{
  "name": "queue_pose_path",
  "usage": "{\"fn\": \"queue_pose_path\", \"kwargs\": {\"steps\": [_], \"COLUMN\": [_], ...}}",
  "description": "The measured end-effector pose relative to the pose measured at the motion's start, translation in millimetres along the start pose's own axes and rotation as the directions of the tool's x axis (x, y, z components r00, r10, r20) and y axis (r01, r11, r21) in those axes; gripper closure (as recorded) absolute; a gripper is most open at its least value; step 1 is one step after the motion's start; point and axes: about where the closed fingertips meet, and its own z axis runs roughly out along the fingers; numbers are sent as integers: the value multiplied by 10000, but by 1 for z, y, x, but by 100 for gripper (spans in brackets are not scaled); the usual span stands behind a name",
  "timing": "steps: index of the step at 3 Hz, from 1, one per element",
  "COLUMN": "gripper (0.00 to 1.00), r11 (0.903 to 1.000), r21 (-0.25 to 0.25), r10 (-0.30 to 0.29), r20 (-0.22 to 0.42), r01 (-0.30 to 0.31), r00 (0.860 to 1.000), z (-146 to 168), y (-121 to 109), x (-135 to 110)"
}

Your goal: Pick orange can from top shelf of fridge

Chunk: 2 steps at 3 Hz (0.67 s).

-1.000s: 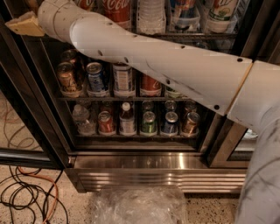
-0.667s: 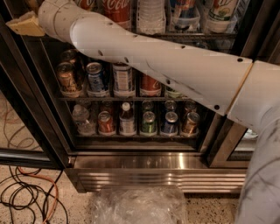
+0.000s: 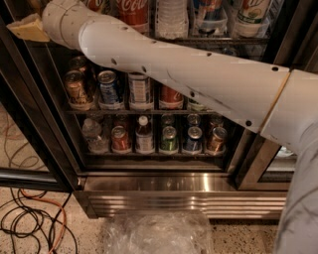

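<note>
Orange-copper aluminium drink can, my target, showed nowhere I could be sure of. I judged it sat hidden behind the wrist. Nearest lay a crumpled clear plastic sheet [image 3: 154, 233] and tangled black and orange cables [image 3: 30, 223], then the black-framed fridge [image 3: 174, 184]. My white arm [image 3: 189, 74] crossed up-left, its tan tool [image 3: 27, 27] at the left end of the top wire shelf [image 3: 223, 38]; whether it was open or closed, I could not tell. I judged this the grasp. The next move called for clearing the red Coca-Cola bottle [image 3: 131, 12].

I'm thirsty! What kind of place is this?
Likely a shop or break room: a drinks fridge stocked with cans and bottles, above a speckled floor with loose cables. The gripper is in view, at the arm's upper-left end.
</note>
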Motion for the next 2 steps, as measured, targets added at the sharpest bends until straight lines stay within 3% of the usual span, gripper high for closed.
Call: {"fn": "queue_pose_path", "kwargs": {"steps": [2], "gripper": [100], "r11": [10000], "r21": [0], "r10": [-2], "r20": [-1], "r01": [2], "r00": [10000], "z": [-2], "y": [-2], "x": [-6]}}
